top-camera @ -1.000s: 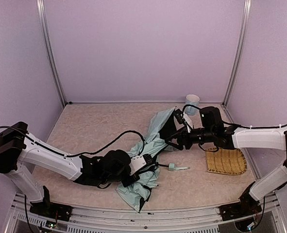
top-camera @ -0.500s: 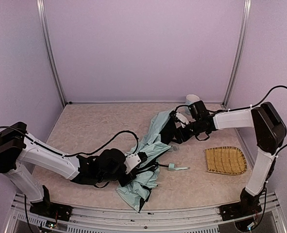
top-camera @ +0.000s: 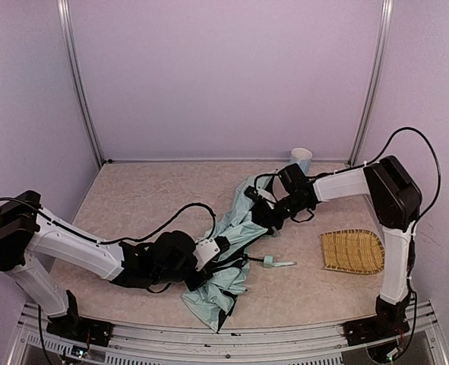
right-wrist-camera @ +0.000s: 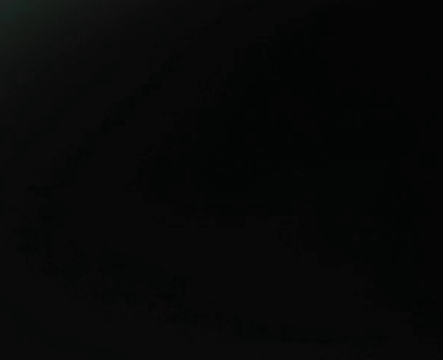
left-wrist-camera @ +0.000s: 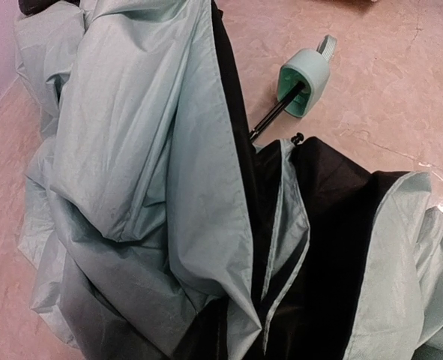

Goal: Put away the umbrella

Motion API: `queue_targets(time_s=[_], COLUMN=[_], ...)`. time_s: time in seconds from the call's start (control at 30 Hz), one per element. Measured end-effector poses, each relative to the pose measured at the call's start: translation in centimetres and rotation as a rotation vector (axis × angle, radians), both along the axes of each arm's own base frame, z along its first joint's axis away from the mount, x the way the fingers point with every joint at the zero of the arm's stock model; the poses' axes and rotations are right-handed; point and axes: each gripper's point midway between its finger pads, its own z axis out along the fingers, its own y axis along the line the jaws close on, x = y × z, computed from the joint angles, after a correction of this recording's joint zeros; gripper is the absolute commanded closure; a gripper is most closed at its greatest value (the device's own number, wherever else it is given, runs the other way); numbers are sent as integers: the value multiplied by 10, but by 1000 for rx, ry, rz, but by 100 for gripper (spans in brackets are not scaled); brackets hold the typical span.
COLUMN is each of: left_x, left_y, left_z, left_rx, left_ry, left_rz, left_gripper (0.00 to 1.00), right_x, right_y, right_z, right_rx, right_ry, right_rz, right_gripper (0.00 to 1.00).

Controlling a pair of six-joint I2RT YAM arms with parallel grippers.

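Observation:
The umbrella (top-camera: 235, 228) lies crumpled on the table, pale mint fabric with black lining showing, running from back right to front left. Its small mint handle (top-camera: 270, 261) lies on the table to the right of the fabric, on a thin black shaft (left-wrist-camera: 273, 116). My left gripper (top-camera: 218, 249) is buried in the middle folds, shut on the fabric; the left wrist view shows cloth (left-wrist-camera: 154, 150) bunching toward the bottom and the handle (left-wrist-camera: 303, 75) beyond it. My right gripper (top-camera: 258, 207) presses into the umbrella's far end. The right wrist view is entirely black, so its jaws are hidden.
A pale blue mug (top-camera: 301, 160) stands at the back right near the wall. A woven yellow mat (top-camera: 352, 252) lies at the right. The right arm's cable loops above the umbrella's far end. Purple walls enclose the table on three sides.
The right arm lowered its gripper at the umbrella's far end. The left gripper drew slightly left with the fabric.

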Motion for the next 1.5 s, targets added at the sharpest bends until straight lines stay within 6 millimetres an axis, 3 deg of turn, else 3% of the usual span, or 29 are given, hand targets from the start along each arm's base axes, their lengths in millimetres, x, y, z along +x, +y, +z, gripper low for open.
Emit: queue_targets(time_s=[0.23,0.43,0.63,0.97,1.3,1.5], left_x=[3,4,4,6,7,7], left_y=[2,4,5,6,7,7], left_z=[1,-1,-2,-1,1,2], left_rx=[0,11,19,21,19,16], left_ry=[0,5,8,2,-4,-6], left_rz=[8,13,14,24,30,30], left_gripper=[100,100,100,100,100,100], right_x=[-32,-49,-50,-50,-81,-97], right_y=[17,22,25,7,-11,-16], right_z=[-5,-9,0,43,8,13], right_rx=[74,124,159,225,218,230], right_ry=[57,91,81,50,207,220], right_rz=[126,150,139,72,-15,-28], right_gripper=[46,82,97,85,67,67])
